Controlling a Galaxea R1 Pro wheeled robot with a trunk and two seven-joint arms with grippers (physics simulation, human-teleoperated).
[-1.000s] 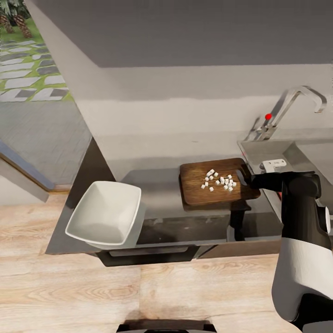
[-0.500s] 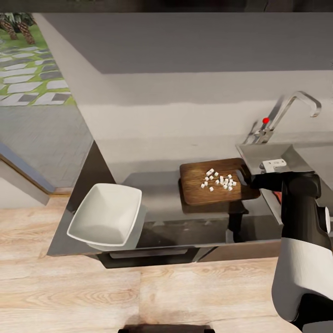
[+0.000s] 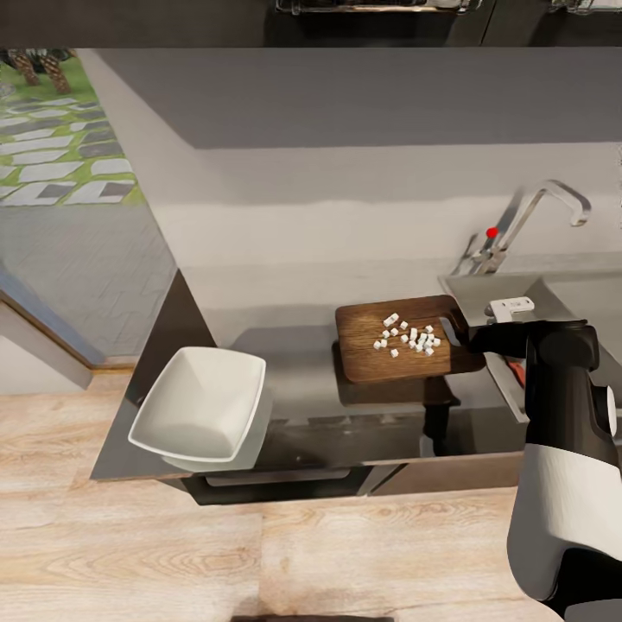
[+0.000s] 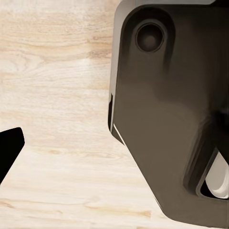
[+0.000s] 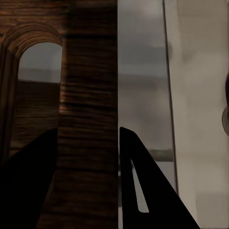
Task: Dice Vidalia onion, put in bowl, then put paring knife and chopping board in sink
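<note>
The right gripper (image 5: 88, 138) pinches the board's (image 3: 402, 341) handle-end edge, lifting it clear of the counter (image 3: 302, 380). Onion dice (image 3: 406, 335) sit on the board. The bowl (image 3: 200, 403) lies at 9 o'clock, near the counter's front edge; the sink (image 3: 518, 298) at 2 o'clock. The left gripper is empty.
</note>
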